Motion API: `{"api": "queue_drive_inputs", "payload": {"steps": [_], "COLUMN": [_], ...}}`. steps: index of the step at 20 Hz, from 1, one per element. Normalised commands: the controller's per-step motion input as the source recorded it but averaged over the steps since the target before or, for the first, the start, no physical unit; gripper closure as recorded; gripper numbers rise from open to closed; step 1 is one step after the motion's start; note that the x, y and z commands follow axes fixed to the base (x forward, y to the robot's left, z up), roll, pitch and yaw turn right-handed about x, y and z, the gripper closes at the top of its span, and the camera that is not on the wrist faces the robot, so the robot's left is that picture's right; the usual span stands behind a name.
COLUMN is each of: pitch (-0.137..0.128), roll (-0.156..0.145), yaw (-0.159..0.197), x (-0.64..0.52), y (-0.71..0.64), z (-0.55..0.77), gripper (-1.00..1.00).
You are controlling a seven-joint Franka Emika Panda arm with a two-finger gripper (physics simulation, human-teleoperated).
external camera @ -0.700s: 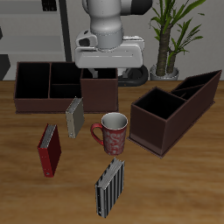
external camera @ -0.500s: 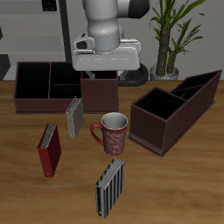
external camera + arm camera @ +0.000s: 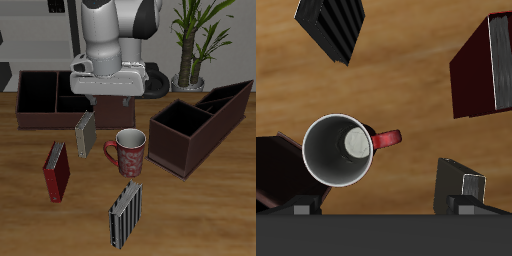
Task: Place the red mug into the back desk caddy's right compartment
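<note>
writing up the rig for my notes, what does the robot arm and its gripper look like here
The arm is built of glossy, rounded white-grey segments with black bands at the joints. It ends in a wide pale-grey hand block. In the wrist view the gripper shows as a dark grey body with two blocky dark fingers carrying lighter grey pads. No cables or markings are visible.

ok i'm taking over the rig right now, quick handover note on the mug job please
Pincer: nothing held; its fingers show wide apart in the wrist view, so it is open. It hangs above the red mug, looking straight down into it.
Red mug: upright on the table, empty, in front of the back desk caddy, apart from it.
Right compartment: nothing seen in it, though the arm hides part.
Done: arm brought over the mug.
Left: descend, grasp the mug, lift it, set it into the right compartment.
</note>
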Motion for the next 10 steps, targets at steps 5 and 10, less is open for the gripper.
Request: {"api": "queue_drive_inputs", "payload": {"steps": [5, 10], "pitch": [0.001, 0.003], "roll": [0.006, -0.002], "yaw": [-0.045, -0.033], "x": [-0.01, 0.01], "y": [-0.04, -0.02], "z": [-0.36, -0.33], "gripper": [-1.0, -1.0]}}
